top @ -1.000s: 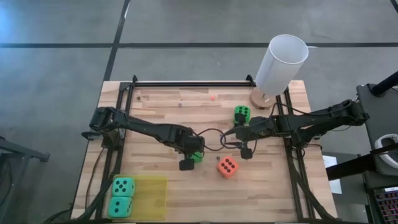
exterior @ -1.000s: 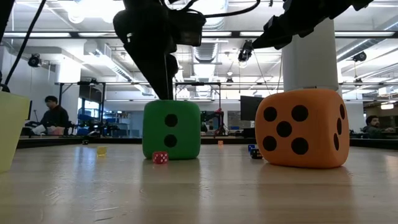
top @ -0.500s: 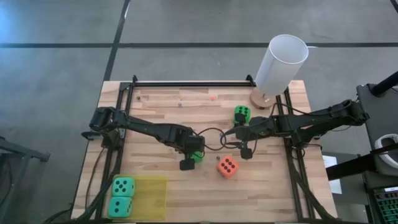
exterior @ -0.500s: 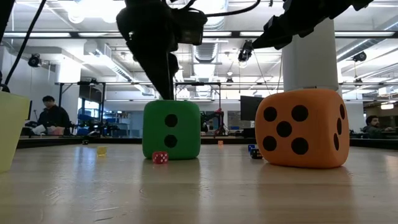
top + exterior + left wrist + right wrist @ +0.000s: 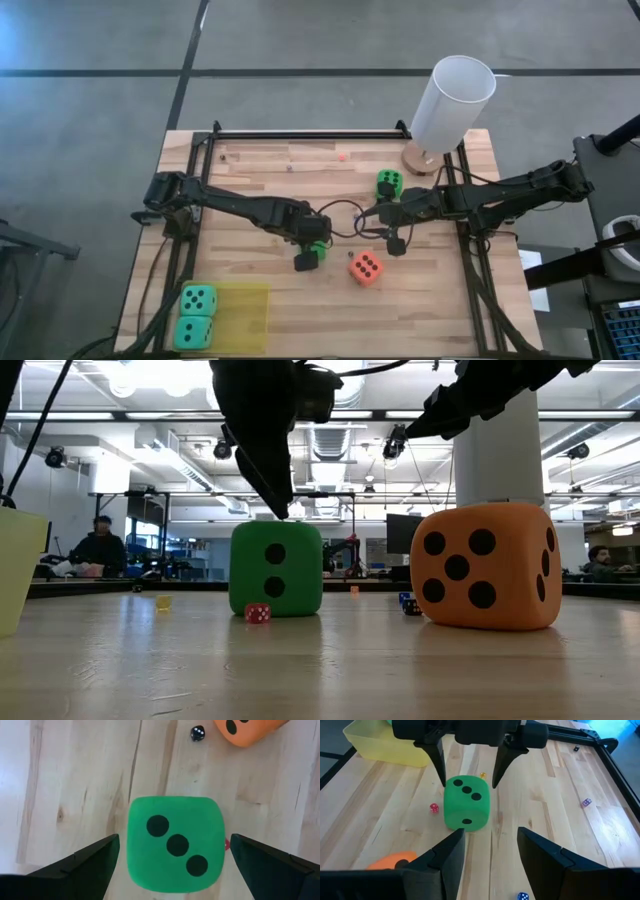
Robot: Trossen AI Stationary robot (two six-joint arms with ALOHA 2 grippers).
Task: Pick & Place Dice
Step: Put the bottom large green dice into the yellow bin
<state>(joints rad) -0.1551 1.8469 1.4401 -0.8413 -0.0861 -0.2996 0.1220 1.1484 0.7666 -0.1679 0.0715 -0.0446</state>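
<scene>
On the wooden worktop we take the green die at its middle as our landmark, and nearest to it is the left claw, poised straight above with its two dark fingers spread apart on either side of the cube, touching neither face; we judge it is lined up that way so a short drop and a squeeze would take the die across its flat sides. A tiny red die lies just beside the green one, close enough that we think a finger could nudge it on the way down. Facing the green die from the opposite side, the right claw hangs higher with its fingers also parted and nothing between them, apparently waiting clear of the pick. Near the green die, toward the right arm, sits the orange-red die, untouched. Farther off, a second green die rests close to the white cylinder at the worktop's back corner. Farthest from our landmark, at the front corner on the left arm's side, two teal dice sit together just beside a yellow tray, which we judge to be where the dice are bound.
</scene>
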